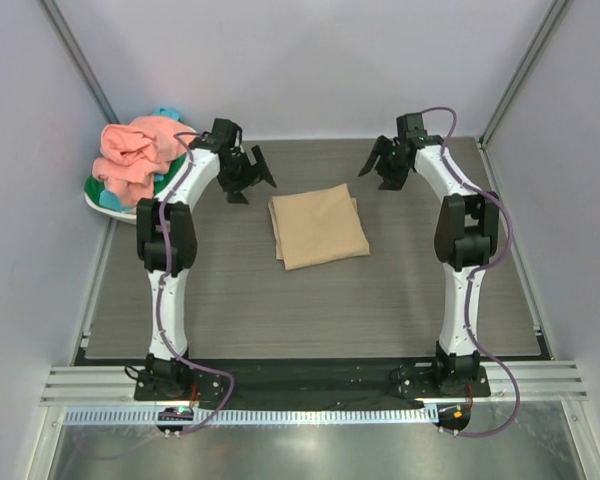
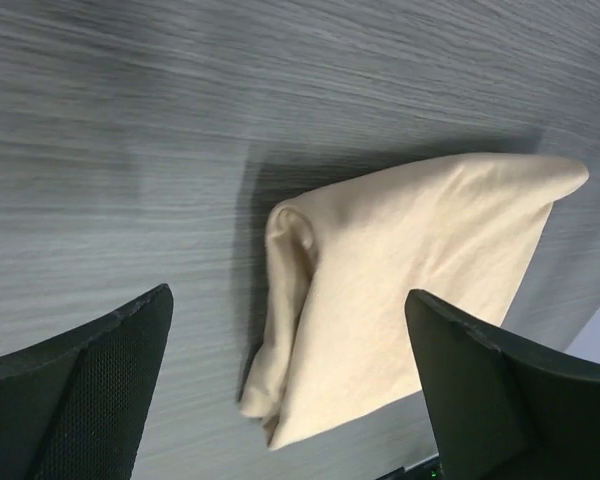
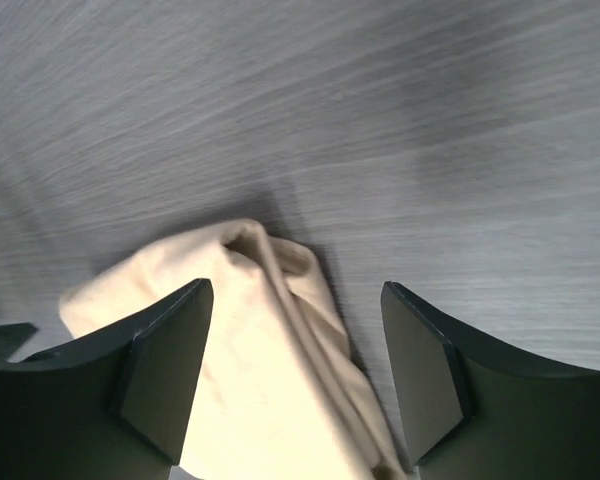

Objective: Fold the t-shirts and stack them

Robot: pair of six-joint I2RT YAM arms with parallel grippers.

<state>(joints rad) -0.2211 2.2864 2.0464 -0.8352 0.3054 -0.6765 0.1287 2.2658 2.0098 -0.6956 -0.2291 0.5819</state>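
Grey wood-grain surface (image 1: 280, 310): tan t-shirt (image 1: 318, 228) folded flat at centre. My left end effector (image 1: 250, 183) and my right end effector (image 1: 382, 170) flank its far edge, both spread wide, holding nothing. Far-left corner: salmon pink t-shirt (image 1: 135, 155) crumpled atop green t-shirt (image 1: 98, 185), teal t-shirt (image 1: 167, 112) peeking behind, all in white basket (image 1: 105, 208).

Folded t-shirt (image 1: 318, 230) on table (image 1: 280, 310), between left tool (image 1: 250, 184) and right tool (image 1: 380, 172).
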